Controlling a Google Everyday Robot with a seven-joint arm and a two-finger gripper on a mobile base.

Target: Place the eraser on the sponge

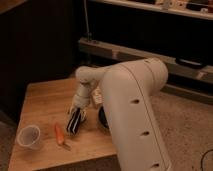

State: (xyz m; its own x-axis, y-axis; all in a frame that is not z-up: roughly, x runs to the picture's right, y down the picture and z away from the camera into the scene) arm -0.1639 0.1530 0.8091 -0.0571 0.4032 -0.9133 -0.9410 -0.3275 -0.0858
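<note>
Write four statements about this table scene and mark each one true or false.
1. The gripper is over the wooden table, shut on the eraser. True.
2. The carrot lies to the right of the eraser in the picture. False: it lies to the eraser's left, between it and the cup.
3. The cup stands near the table's left front edge. True.
4. The cup is tipped on its side. False: it stands upright with its mouth up.
</note>
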